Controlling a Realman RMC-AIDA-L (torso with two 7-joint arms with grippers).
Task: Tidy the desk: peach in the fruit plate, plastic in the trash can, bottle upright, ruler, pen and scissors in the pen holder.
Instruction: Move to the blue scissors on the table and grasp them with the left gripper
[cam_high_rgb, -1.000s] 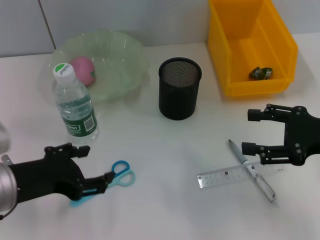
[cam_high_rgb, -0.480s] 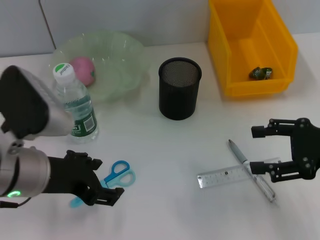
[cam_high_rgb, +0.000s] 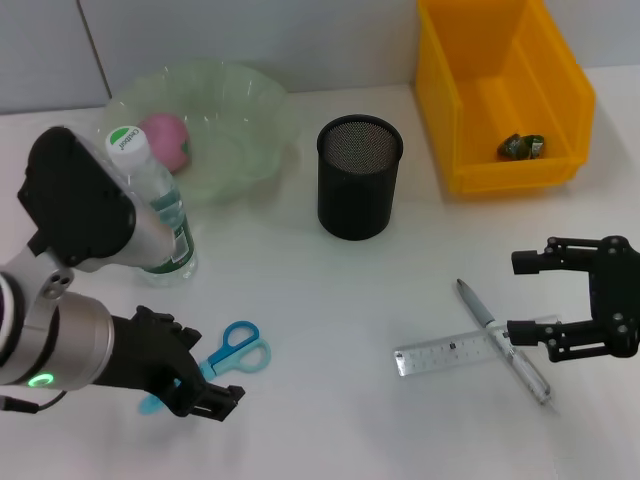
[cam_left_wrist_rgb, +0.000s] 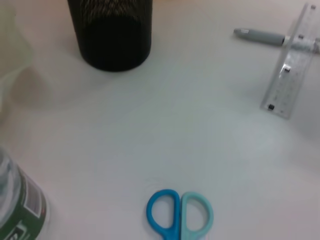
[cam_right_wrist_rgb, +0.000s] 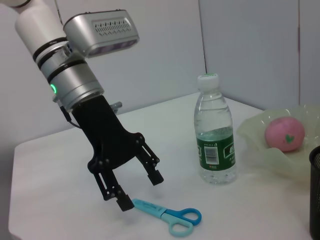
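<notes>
Blue scissors (cam_high_rgb: 238, 348) lie flat at the front left. My left gripper (cam_high_rgb: 205, 393) hangs open just above their blade end, not touching; the right wrist view shows its spread fingers (cam_right_wrist_rgb: 125, 203) over the scissors (cam_right_wrist_rgb: 167, 217). Ruler (cam_high_rgb: 448, 353) and pen (cam_high_rgb: 500, 338) lie crossed at the front right, with my open right gripper (cam_high_rgb: 518, 296) hovering beside them. The bottle (cam_high_rgb: 155, 215) stands upright, partly hidden by my left arm. The peach (cam_high_rgb: 167, 140) rests in the green fruit plate (cam_high_rgb: 250, 130). A piece of plastic (cam_high_rgb: 522, 146) lies in the yellow trash can (cam_high_rgb: 470, 110). The black mesh pen holder (cam_high_rgb: 360, 190) stands mid-table.
The left wrist view shows the scissors' handles (cam_left_wrist_rgb: 179, 216), the pen holder (cam_left_wrist_rgb: 110, 35), the ruler (cam_left_wrist_rgb: 294, 72) and the pen (cam_left_wrist_rgb: 260, 36). Bare table lies between the scissors and the ruler. The bottle stands close behind my left arm.
My left arm has lowered and turned so its gripper points down over the scissors' blades. The right gripper has drifted slightly right and toward the front edge. No object has moved.
</notes>
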